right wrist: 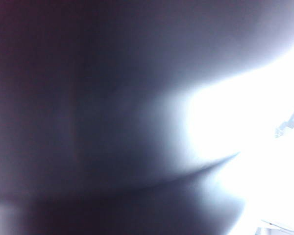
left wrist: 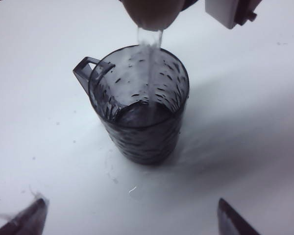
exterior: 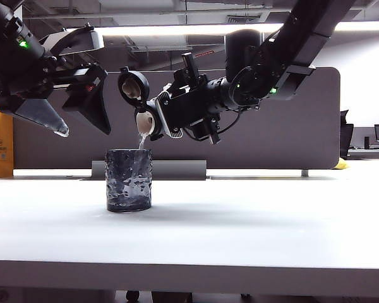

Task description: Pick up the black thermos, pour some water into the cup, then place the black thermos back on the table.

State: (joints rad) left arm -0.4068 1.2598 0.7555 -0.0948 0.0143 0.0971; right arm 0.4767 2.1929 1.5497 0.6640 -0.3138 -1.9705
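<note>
White worktop [exterior: 252, 233] spreads under a grey partition. My right fingers [exterior: 177, 113] are clamped round the black thermos [exterior: 153, 117], tipped nearly level above the cup [exterior: 129, 180], lid flipped open, a thin stream of water falling from its pale spout into the cup. The cup stands upright, partly filled. My left fingers [exterior: 82, 113] hang spread wide and empty, up beside the cup.

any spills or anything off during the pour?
Minor: a few droplets and a wet streak on the table beside the cup. The stream from the black thermos, held tilted by the right gripper, lands inside. Left gripper hangs open, clear.
</note>
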